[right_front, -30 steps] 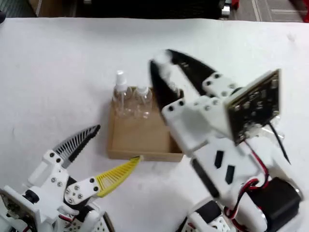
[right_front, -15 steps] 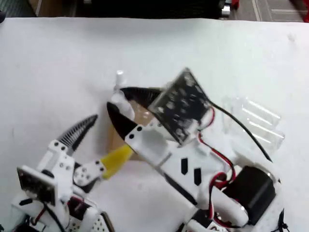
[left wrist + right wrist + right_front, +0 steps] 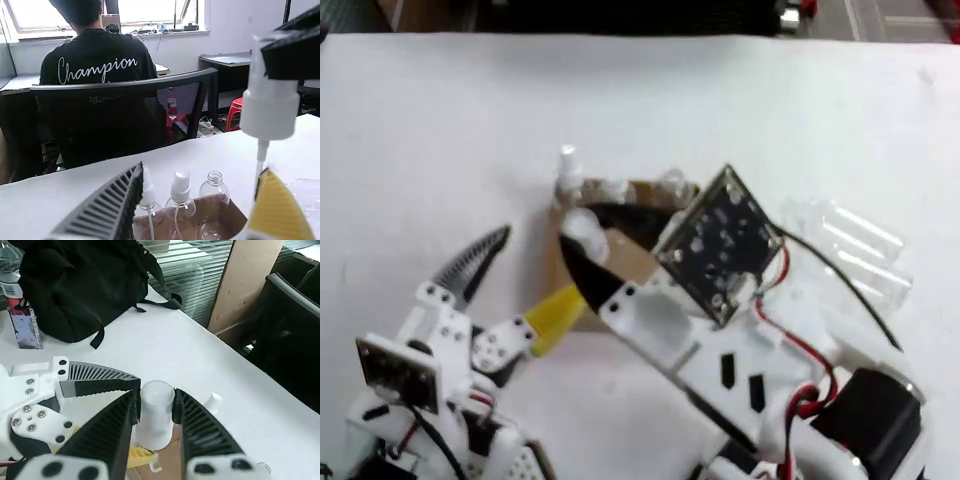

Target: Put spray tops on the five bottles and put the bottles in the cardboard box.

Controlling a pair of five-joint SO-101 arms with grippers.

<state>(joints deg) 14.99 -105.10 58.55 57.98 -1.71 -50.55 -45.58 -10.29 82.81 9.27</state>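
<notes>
Right fingers (image 3: 114,426) clamp spray top (image 3: 156,412) (over cardboard box (image 3: 638,262)); left fingers (image 3: 470,262) spread wide.

White table (image 3: 440,110) — cardboard box (image 3: 634,264), clear plastic tray (image 3: 850,250) on it.

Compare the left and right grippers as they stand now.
The left gripper is open and empty; the right gripper is shut on a spray top.
The left gripper has one black finger and one yellow; the right gripper's fingers are both black.
The right gripper is over the cardboard box; the left gripper is at its edge.
Both have ribbed fingers on white bodies.
</notes>
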